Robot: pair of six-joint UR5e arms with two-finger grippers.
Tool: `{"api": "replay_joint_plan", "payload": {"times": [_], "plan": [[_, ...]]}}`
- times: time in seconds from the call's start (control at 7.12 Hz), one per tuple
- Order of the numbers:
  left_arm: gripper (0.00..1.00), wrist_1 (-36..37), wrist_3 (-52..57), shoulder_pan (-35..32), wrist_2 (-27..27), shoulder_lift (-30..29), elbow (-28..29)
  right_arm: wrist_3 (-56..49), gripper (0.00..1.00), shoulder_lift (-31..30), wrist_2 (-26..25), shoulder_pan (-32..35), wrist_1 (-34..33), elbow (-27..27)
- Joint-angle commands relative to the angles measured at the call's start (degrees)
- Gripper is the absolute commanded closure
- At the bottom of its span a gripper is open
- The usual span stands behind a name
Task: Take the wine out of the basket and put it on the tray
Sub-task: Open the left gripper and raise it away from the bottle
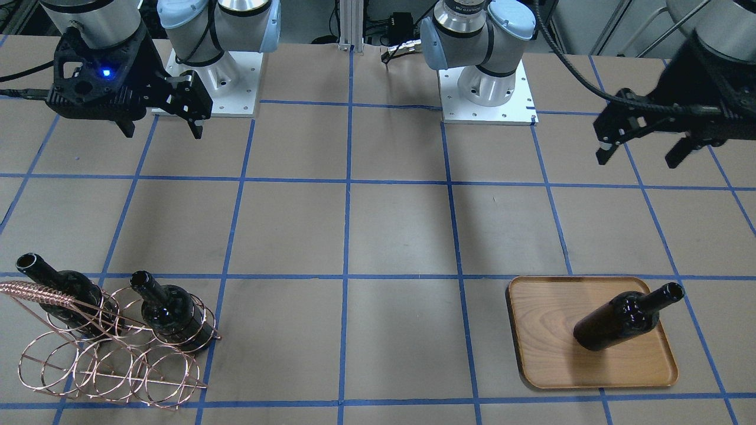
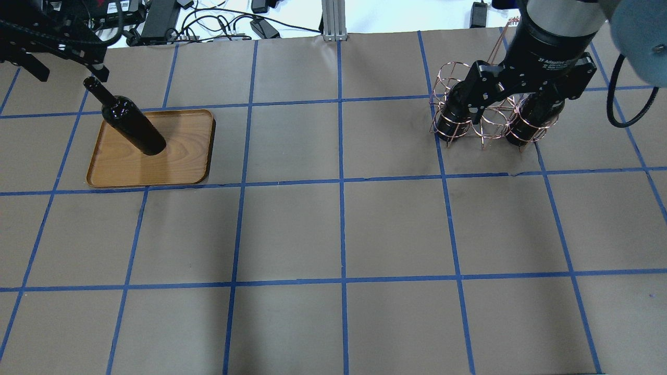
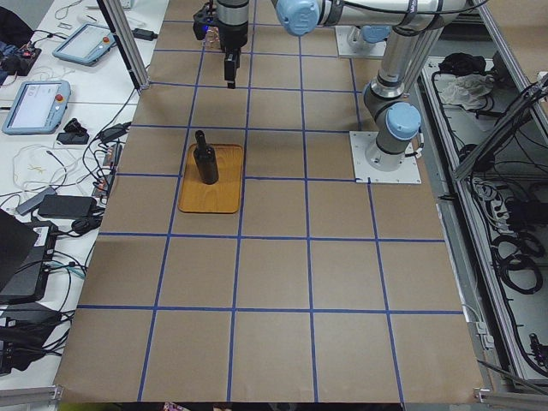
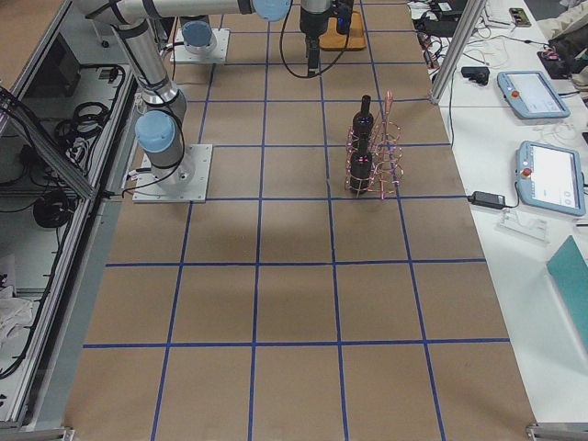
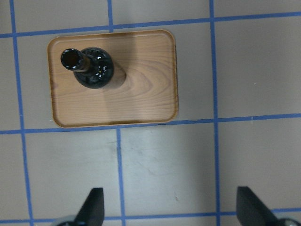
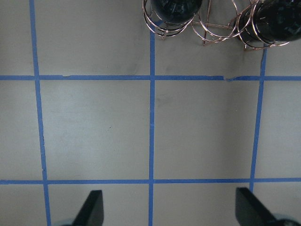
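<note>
A dark glass wine bottle (image 1: 626, 319) stands upright on the wooden tray (image 1: 543, 360), which lies flat on the bench (image 1: 390, 236) on the robot's left side. The left hand (image 1: 639, 158) hangs above the bench, well apart from that bottle, its fingers spread and holding nothing. On the robot's right side, the copper wire bottle rack (image 1: 109, 360) holds a second bottle (image 1: 65, 292) and a third bottle (image 1: 171, 313) upright in separate rings. The right hand (image 1: 162, 131) hangs above the bench near the rack, fingers likewise spread and empty.

Silver arms (image 1: 481, 79), pale-blue joints (image 1: 436, 46), black jaws
</note>
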Motion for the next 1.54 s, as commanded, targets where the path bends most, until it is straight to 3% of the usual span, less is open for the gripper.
{"api": "replay_joint_plan", "payload": {"times": [0.0, 0.14, 0.42, 0.7, 1.12, 1.4], "plan": [[0.00, 9.9, -14.5, -14.4, 7.4, 0.9, -6.4, -0.2, 0.00, 0.0, -0.1, 0.0, 0.1, 0.0], [0.00, 10.9, -14.5, -16.4, 9.6, 1.2, -7.0, -0.2, 0.00, -0.1, 0.0, -0.1, -0.3, -0.1], [0.00, 8.4, -14.0, -15.1, 2.6, 0.5, -4.6, -0.3, 0.00, 0.3, -0.1, -0.1, -8.6, 0.0], [0.00, -2.4, -14.3, -10.5, -4.2, -1.0, 1.5, -0.3, 0.00, 0.3, -0.1, -0.1, -7.5, 0.0], [0.00, -2.2, -14.0, -10.1, -2.8, 1.2, -2.3, -0.3, 0.00, 0.4, 0.1, -0.1, -7.6, 0.2], [0.00, -0.9, -13.8, -10.1, 1.3, 1.5, -2.5, -0.3, 0.00, 0.4, 0.2, -0.1, -7.5, 0.5]]}}
